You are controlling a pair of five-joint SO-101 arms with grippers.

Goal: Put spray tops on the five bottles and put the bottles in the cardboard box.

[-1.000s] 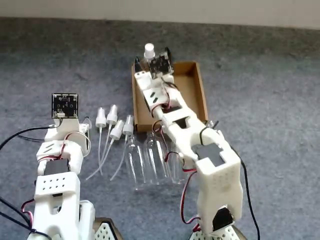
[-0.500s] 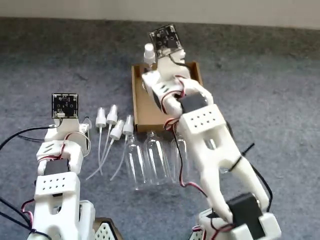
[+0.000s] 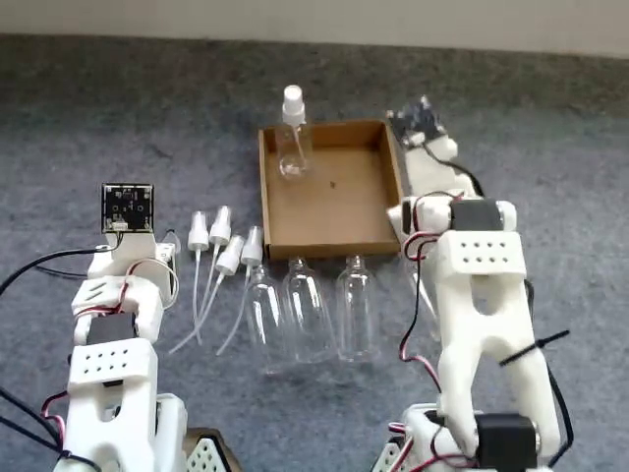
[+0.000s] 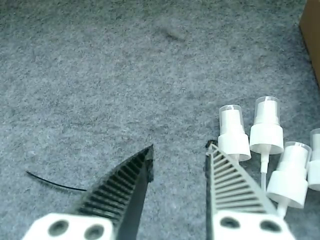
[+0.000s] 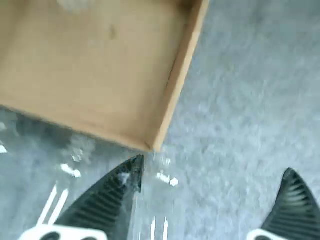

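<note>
The cardboard box (image 3: 378,241) lies mid-table. A clear bottle with a white spray top (image 3: 292,138) stands upright in its far left corner. Four uncapped clear bottles (image 3: 307,310) lie side by side in front of the box. Several loose spray tops (image 3: 220,228) lie to their left. My left gripper (image 4: 179,147) is open just above the carpet, beside the spray tops (image 4: 233,134). My right gripper (image 5: 213,166) is open over the box's front right corner (image 5: 155,142), with a clear bottle (image 5: 162,176) below it. The right arm (image 3: 477,256) stands right of the box.
Grey carpet covers the table, with bare room left of the spray tops and right of the box. A thin black wire (image 4: 50,182) lies on the carpet by my left gripper. The spray tops' long dip tubes (image 3: 197,320) trail toward the front.
My right arm has swung from the box's far left corner out to the box's right side, leaving the capped bottle standing in the box. The left arm has not moved.
</note>
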